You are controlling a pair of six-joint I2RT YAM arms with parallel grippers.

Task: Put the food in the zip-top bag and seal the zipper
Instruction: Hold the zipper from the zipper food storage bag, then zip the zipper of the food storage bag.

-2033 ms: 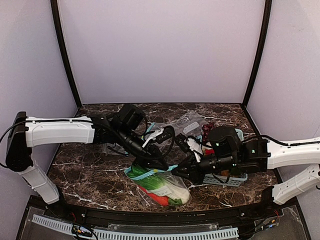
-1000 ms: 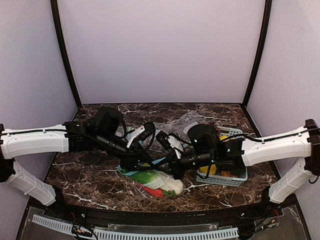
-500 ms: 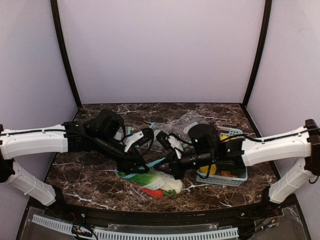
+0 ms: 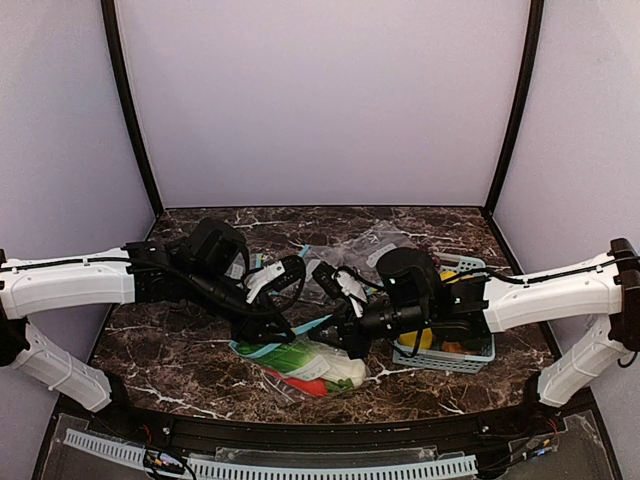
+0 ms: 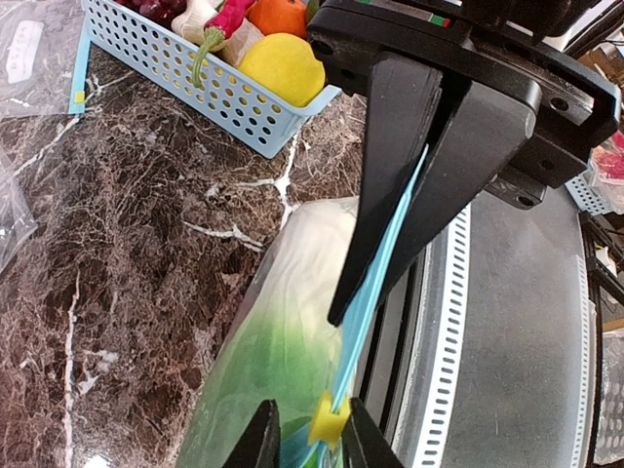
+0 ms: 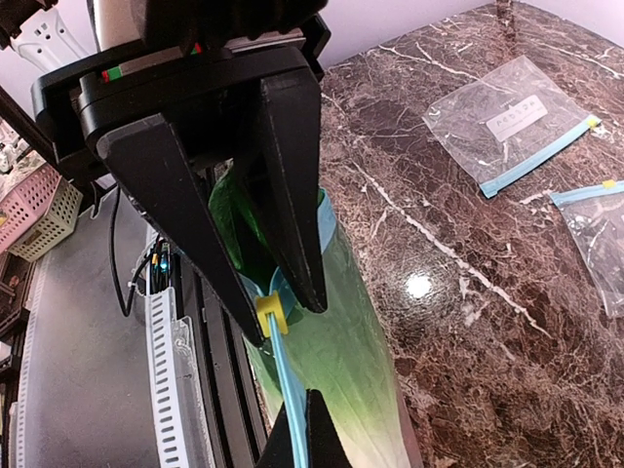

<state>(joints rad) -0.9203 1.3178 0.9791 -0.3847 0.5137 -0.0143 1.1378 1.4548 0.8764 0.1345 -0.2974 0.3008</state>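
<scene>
top view, bag: the zip-top bag was held up by its zipper at the near middle, with the leafy vegetable and something red inside it.
top view, zipper: the zipper ran left to right along the bag's far edge, between my two claws.
top view, claws: left claw sat near the zipper's middle and right claw near its right end.
left wrist, left claw: its jaws stood narrow, one on each side of the yellow slider; I could not tell whether they pinched it.
left wrist, axis: the strip led straight ahead into the right claw, so I judged the pull should go that way.
left wrist, rest: the basket stood well beyond.
right wrist, right claw: right claw was clamped tight on the zipper.
right wrist, opposite: left claw straddled the slider, facing me.
</scene>
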